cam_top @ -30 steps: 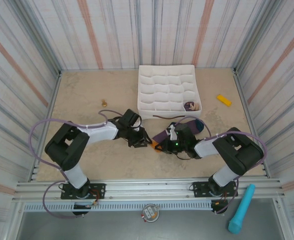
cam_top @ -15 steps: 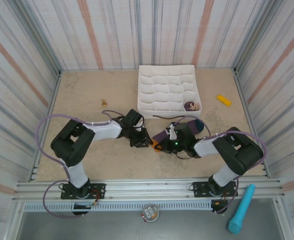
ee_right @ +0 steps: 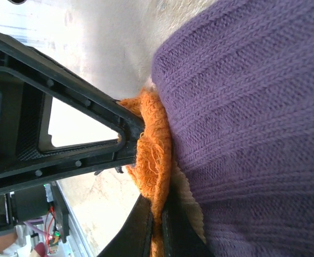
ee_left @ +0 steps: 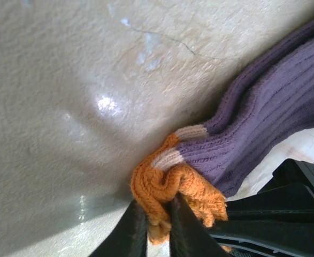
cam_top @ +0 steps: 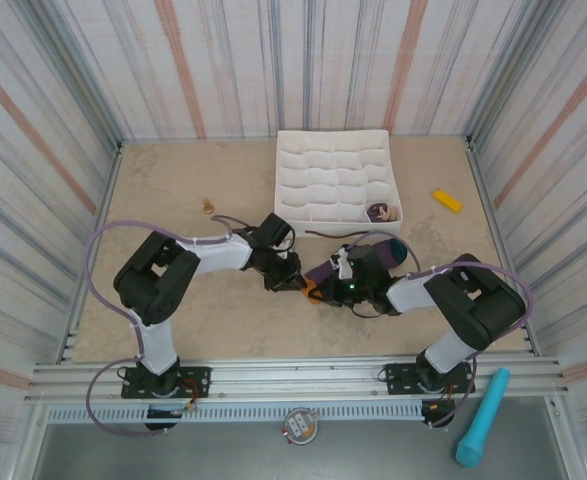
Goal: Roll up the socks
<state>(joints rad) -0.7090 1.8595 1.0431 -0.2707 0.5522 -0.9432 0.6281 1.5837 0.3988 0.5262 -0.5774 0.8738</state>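
Left gripper, moved rightward, and right gripper each pinch two socks by toes.

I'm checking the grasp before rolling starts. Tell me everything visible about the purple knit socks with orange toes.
The purple knit socks are ribbed, soft-looking fabric, each with a pale band before the orange toes; a teal patch shows at the far end. They lie, apparently stacked, on the beige tabletop. The toes are bunched up, pinched by both the left gripper and the right gripper.
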